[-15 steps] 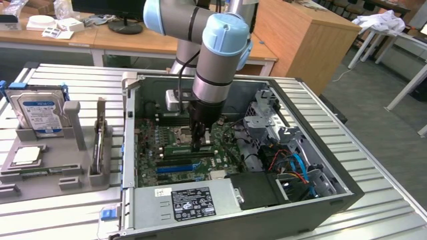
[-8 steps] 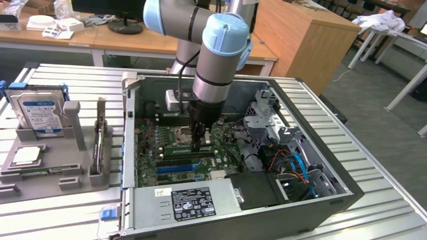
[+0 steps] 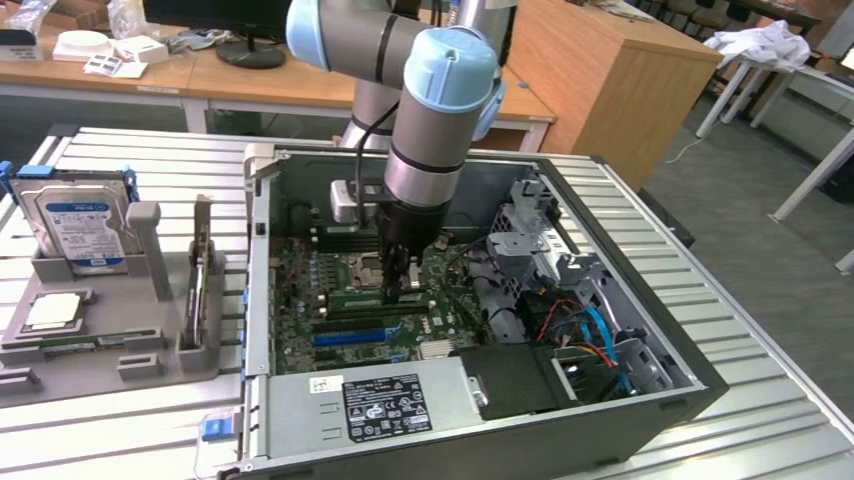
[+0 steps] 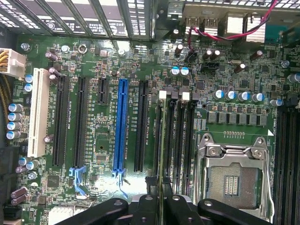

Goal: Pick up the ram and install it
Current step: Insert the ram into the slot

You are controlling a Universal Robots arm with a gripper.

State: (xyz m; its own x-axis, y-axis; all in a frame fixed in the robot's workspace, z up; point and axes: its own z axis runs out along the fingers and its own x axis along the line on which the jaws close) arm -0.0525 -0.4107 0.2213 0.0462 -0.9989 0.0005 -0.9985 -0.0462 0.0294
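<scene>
wrist view: we see the ram (image 4: 161, 140) edge-on, a thin green line standing along the outermost memory slot, on the side of the blue slot (image 4: 120, 126).
gripper: narrow, the gripper (image 4: 161, 186) looks pinched on the ram's upper edge; in the exterior view it (image 3: 396, 288) stands upright inside the computer case (image 3: 260, 300).
case: open, motherboard up, at the middle of the bench (image 3: 120, 430).
risk, alignment: if the stick sits slightly off the slot, or its notch is reversed, we judge a downward press could bend it or scrape the contacts.
risk, latch: we cannot tell whether the white latch (image 4: 162, 95) is open; closed, it would block seating.
risk, tilt: pressed from one grip, one end may seat while the other rides up.
risk, neighbours: the cpu socket (image 4: 232, 180) is near; a sideways slip could strike it.
</scene>
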